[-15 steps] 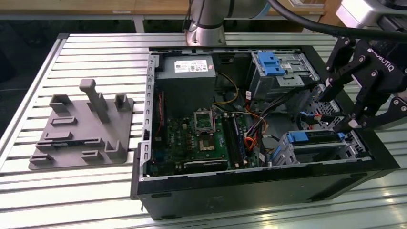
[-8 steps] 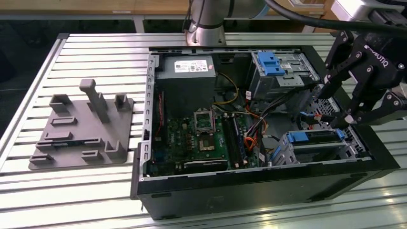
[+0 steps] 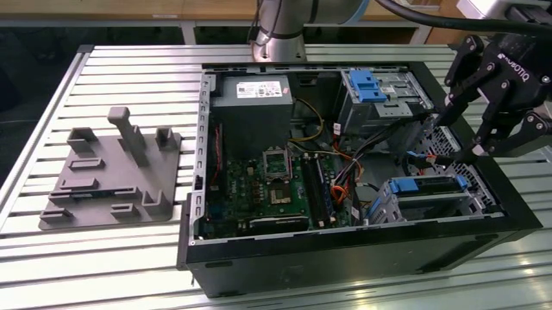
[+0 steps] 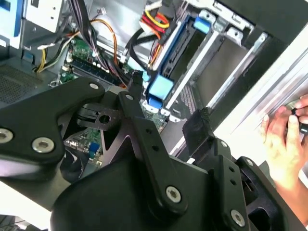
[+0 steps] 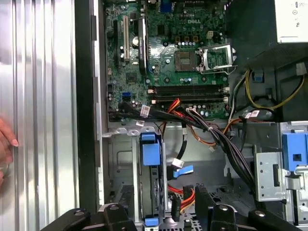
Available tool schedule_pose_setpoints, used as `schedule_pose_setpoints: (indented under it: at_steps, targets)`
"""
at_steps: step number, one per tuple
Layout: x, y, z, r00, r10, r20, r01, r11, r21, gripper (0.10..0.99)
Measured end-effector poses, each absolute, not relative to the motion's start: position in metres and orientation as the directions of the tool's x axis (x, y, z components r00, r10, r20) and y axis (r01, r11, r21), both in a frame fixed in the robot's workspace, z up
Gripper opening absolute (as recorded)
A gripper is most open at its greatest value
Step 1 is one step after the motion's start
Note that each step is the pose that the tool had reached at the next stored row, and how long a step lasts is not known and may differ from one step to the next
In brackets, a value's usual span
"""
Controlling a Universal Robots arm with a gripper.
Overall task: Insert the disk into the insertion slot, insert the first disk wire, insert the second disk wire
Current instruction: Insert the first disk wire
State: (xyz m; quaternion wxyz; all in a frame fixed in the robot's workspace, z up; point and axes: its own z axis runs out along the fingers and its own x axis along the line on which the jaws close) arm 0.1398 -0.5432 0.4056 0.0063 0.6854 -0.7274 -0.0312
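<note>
Gripper [image 3: 457,139]: spread wide, gripping nothing I can make out, poised over the computer case [image 3: 345,258] at the exterior view's right.
Disk [image 3: 428,185]: just below the gripper, lying in the slot [image 3: 386,205].
Handling: probably stiff, dense and easily harmed by knocks, with smooth faces. It is best held by its blue-railed long edges.
Wires [image 5: 211,134]: soft, so take them by the plug.
Count: one disk, one slot, one taller cage [image 3: 379,90]. The wires are too tangled to count.
Beside the case: a person's hand [image 4: 284,127].

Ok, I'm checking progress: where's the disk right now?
The disk sits in the insertion slot, toward the exterior view's right inside the computer case, just below the gripper.
</note>
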Motion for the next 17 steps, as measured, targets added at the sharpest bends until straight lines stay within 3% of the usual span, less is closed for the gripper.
schedule_pose_setpoints:
  at_steps: [15,17]
  targets:
    - [0.173,-0.526,0.394,-0.06,-0.998,0.002,-0.997,0.06,0.058,0.616]
    - [0.176,-0.521,0.392,-0.06,-0.998,0.01,-0.997,0.06,0.057,0.541]
